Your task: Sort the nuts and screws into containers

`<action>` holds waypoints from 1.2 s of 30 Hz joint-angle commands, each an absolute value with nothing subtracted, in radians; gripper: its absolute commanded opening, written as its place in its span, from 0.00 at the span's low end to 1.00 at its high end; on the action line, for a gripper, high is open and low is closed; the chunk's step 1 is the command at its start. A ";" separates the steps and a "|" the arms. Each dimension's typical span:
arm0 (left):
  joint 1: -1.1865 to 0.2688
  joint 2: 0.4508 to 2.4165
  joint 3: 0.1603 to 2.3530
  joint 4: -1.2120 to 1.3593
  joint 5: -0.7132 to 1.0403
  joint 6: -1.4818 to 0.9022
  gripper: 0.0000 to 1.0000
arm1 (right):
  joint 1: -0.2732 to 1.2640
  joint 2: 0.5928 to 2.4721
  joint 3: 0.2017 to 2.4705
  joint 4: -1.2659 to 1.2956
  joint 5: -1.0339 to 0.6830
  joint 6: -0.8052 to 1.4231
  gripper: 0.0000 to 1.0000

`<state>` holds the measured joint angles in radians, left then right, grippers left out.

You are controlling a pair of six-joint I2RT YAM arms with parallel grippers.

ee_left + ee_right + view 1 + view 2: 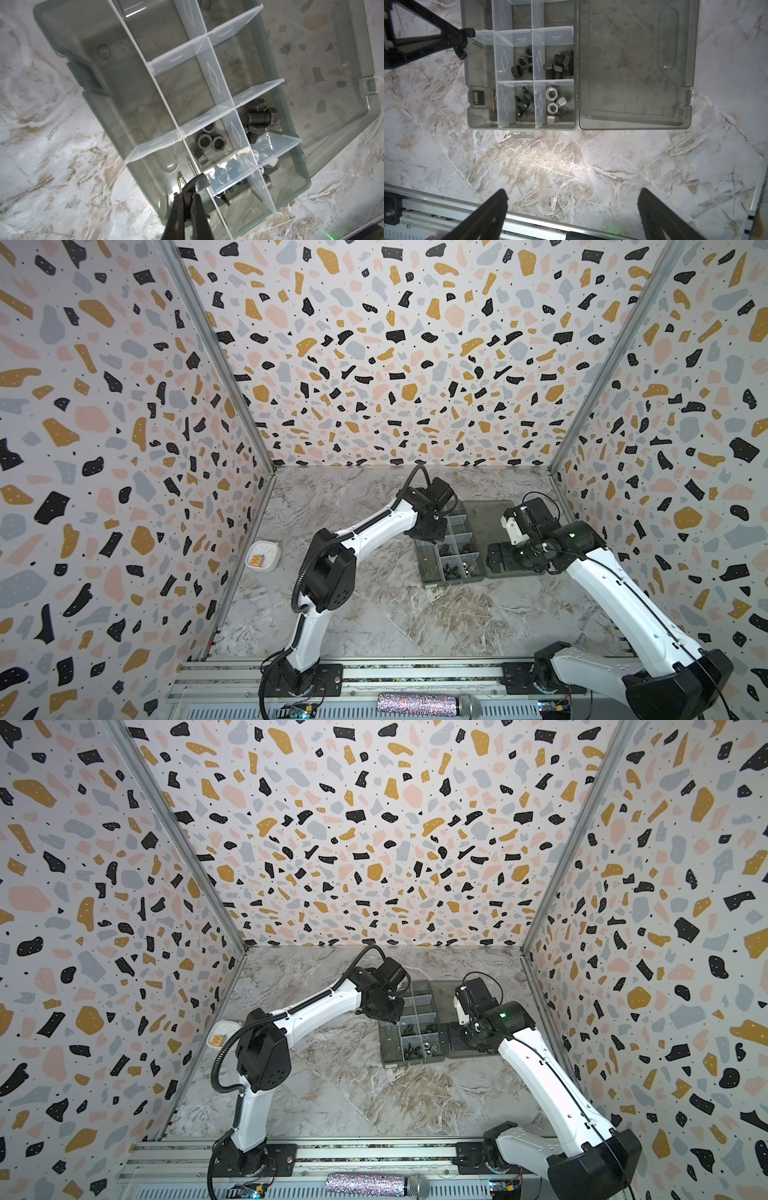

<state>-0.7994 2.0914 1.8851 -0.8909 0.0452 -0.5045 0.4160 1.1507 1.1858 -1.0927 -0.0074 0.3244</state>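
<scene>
Organiser box lies on the marble bench, its lid folded flat open on the side of the right arm.

Contents, sorted by compartment:
- black hex nuts in a middle compartment
- black bolts in the adjoining compartment beside the hinge
- winged nuts in the end compartment next to the hex nuts
- silver nuts in the end compartment beside the hinge
- brass screws in the long compartment along the latch side

The remaining compartments seen hold nothing.

Left gripper: jaws pressed together, tips over the brass-screw compartment, well above the clear dividers. Whether anything is pinched between them cannot be told.

Right gripper: jaws spread wide, holding nothing, raised clear of the bench; in both top views it sits over the near part of the lid.

White dish stands well apart, against the left wall
</scene>
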 commanded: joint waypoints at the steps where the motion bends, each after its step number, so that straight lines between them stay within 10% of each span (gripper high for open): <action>1: -0.848 2.077 1.863 -0.894 0.064 -0.508 0.01 | 0.411 1.126 1.176 -1.114 -0.010 0.332 0.99; 36: -0.957 2.127 1.818 -0.865 0.112 -0.480 0.07 | 0.410 1.067 1.141 -1.152 0.007 0.340 0.99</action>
